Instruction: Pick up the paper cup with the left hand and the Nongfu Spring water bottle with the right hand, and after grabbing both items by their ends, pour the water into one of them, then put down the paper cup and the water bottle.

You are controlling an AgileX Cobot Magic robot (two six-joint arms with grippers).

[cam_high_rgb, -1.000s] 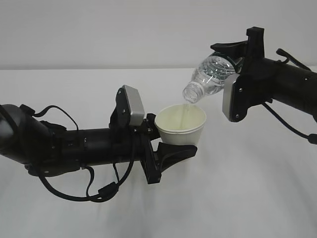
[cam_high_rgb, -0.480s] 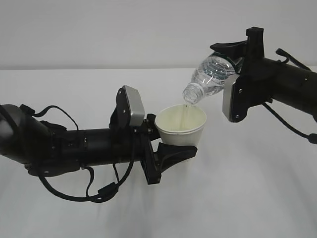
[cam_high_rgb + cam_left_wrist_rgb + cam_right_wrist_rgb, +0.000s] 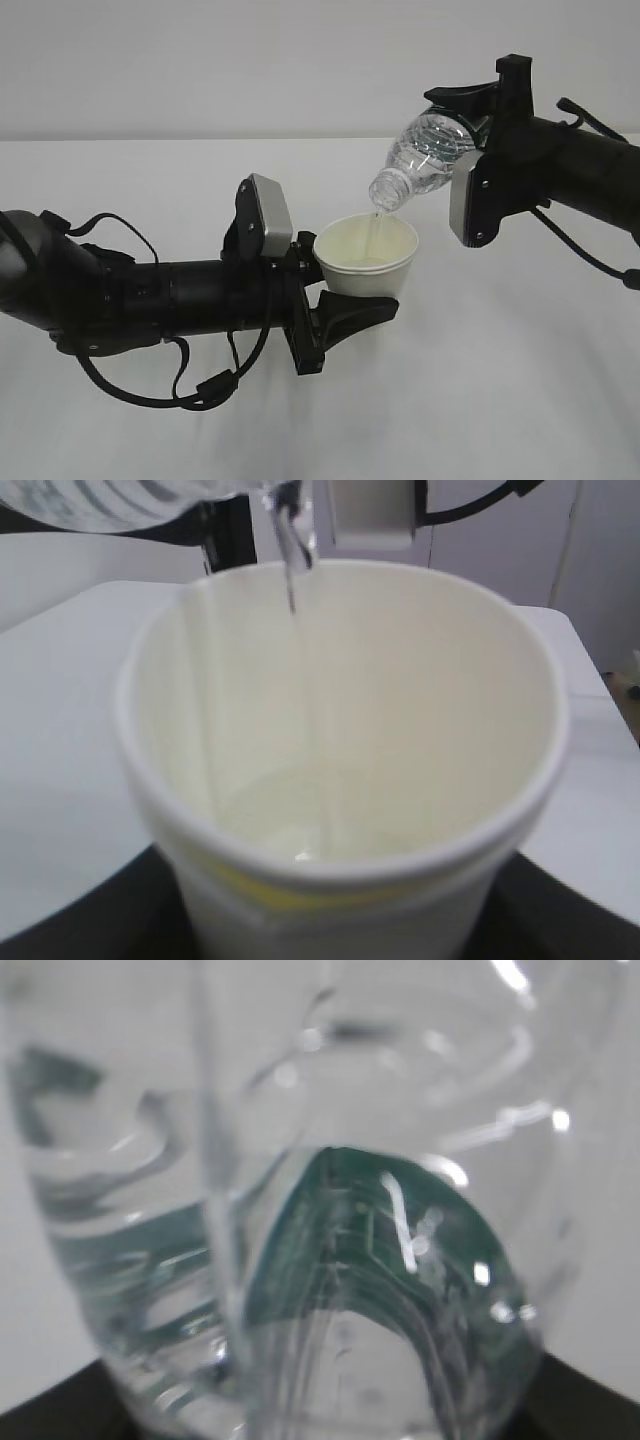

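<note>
My left gripper (image 3: 362,292) is shut on the base of the upright paper cup (image 3: 366,262), held above the table. In the left wrist view the paper cup (image 3: 340,780) fills the frame, with black fingers (image 3: 90,920) at its sides and a little water pooled at the bottom. My right gripper (image 3: 462,135) is shut on the rear end of the Nongfu Spring water bottle (image 3: 425,155). The bottle is tilted neck-down to the left, over the cup's rim. A thin stream of water (image 3: 377,222) falls into the cup. The right wrist view shows the clear bottle (image 3: 150,1210) and its green label (image 3: 380,1230) up close.
The white table (image 3: 500,400) stretches beneath both arms, with a plain pale wall (image 3: 200,60) behind it. The left arm (image 3: 150,295) lies low across the left half. The right arm (image 3: 580,170) comes in from the upper right, with cables hanging below it.
The cup has sunk very slightly. The bottle keeps the same tilt and water keeps running into the cup. Both arms are otherwise still.
</note>
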